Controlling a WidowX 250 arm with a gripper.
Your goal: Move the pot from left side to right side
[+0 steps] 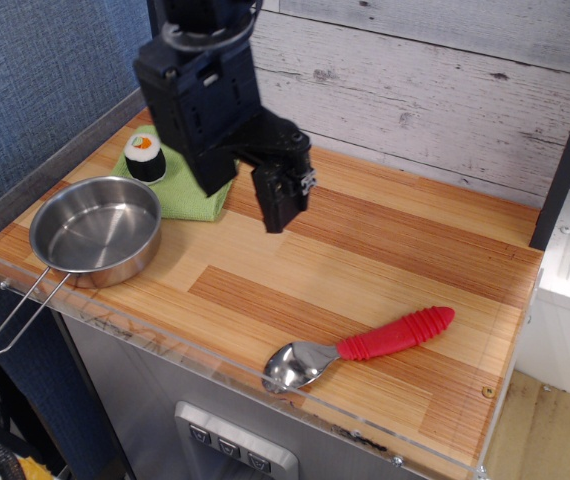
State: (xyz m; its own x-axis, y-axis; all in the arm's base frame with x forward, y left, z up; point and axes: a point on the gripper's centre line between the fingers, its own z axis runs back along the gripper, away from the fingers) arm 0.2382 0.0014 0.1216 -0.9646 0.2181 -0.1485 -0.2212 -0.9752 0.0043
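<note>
The pot (95,237) is a shallow shiny steel pan at the table's front left corner, empty and upright. Its thin wire-loop handle (20,308) sticks out past the front left edge. My gripper (277,212) hangs from the black arm over the middle-left of the table, to the right of the pot and apart from it, fingertips pointing down just above the wood. I see it side-on, so one finger hides the other and the gap does not show. It holds nothing that I can see.
A sushi-roll toy (145,157) stands on a green cloth (195,195) behind the pot, partly hidden by the arm. A metal spoon with a red ribbed handle (390,335) lies at the front right. A clear acrylic lip (215,375) lines the front edge. Black posts stand at the back.
</note>
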